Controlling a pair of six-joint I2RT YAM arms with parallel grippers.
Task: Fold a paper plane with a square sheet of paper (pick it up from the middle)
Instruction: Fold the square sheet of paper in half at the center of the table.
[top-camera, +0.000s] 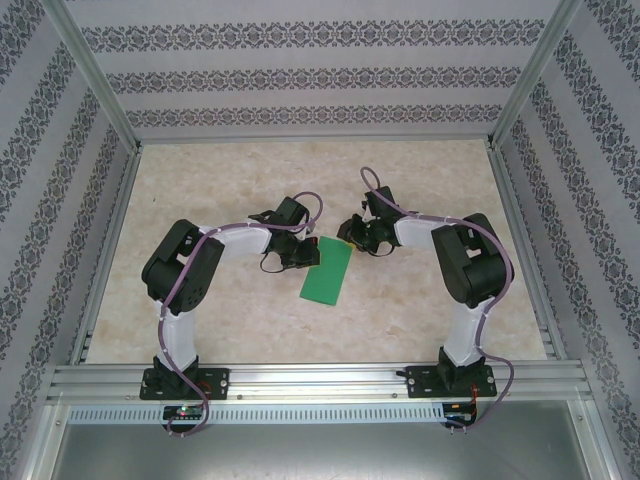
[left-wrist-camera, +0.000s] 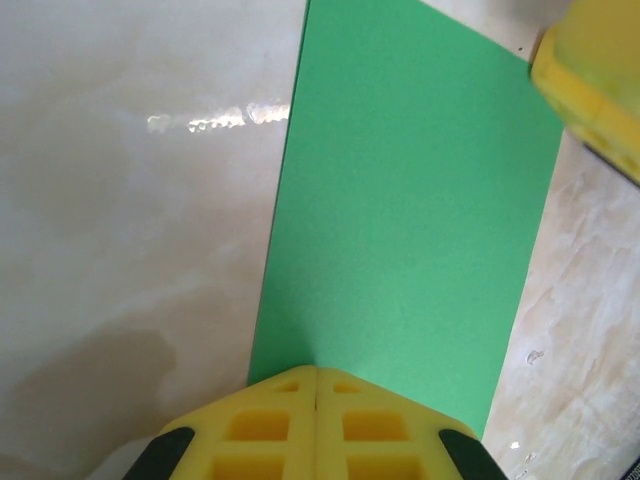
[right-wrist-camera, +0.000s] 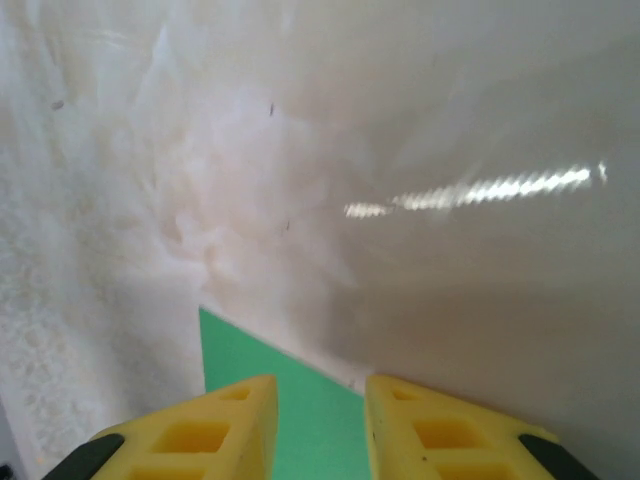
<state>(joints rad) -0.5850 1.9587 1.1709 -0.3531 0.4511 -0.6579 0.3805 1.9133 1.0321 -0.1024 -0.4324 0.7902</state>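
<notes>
The green paper (top-camera: 327, 272) lies flat as a narrow rectangle at mid-table (top-camera: 230, 180), centre frame. The left gripper (top-camera: 303, 255), fingers pressed together, sits at its upper left edge. The right gripper (top-camera: 350, 235) stands with fingers apart over the top corner.

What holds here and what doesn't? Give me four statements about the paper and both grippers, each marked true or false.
1. The green paper lies flat on the table between the two arms. True.
2. The left gripper is wide open. False: its fingers are pressed together at the paper's edge.
3. The right gripper is open. True.
4. The paper is a pointed dart. False: it is a plain rectangle.
</notes>
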